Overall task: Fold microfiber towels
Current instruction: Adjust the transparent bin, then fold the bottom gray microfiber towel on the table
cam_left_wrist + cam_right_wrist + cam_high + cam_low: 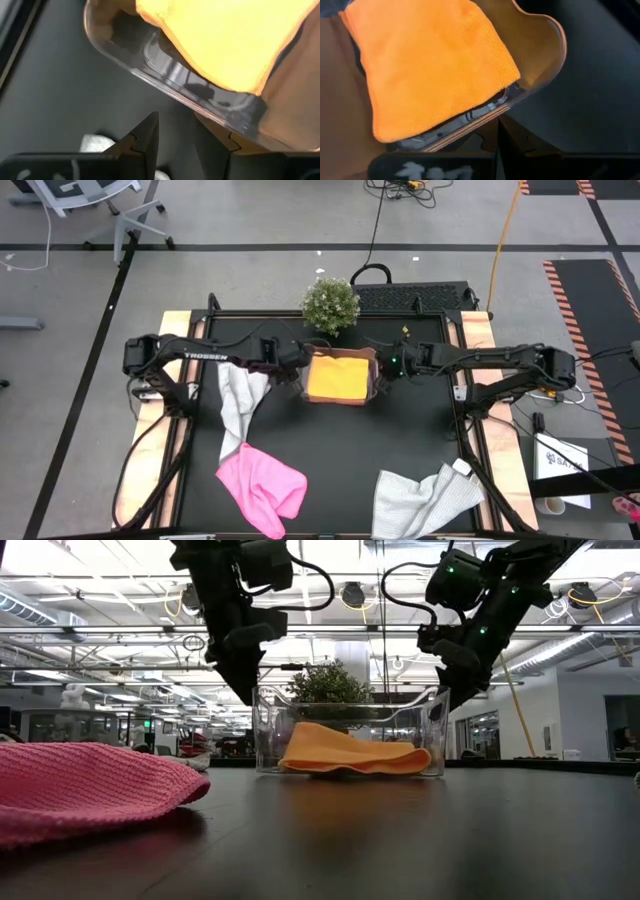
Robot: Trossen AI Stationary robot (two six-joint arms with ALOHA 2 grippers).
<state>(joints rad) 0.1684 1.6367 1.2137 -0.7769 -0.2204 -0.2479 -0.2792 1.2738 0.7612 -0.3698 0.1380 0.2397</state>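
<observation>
A folded orange-yellow towel (337,378) (350,755) lies flat inside the clear plastic tub (374,380) at the table's far middle. My left gripper (297,366) (175,137) hovers open just outside the tub's left wall, nothing between its fingers. My right gripper (383,366) (496,137) hovers shut just outside the right wall. Both point steeply down, above the table. A light grey towel (240,405) lies crumpled on the table under my left arm. A pink towel (262,485) (90,785) is bunched near the front left. A second grey towel (425,500) is bunched at the front right.
A small potted plant (330,303) (330,685) stands just behind the tub (270,730). Bare dark tabletop (340,450) stretches between the tub and the towels at the front. Wooden side rails (480,330) border the table left and right.
</observation>
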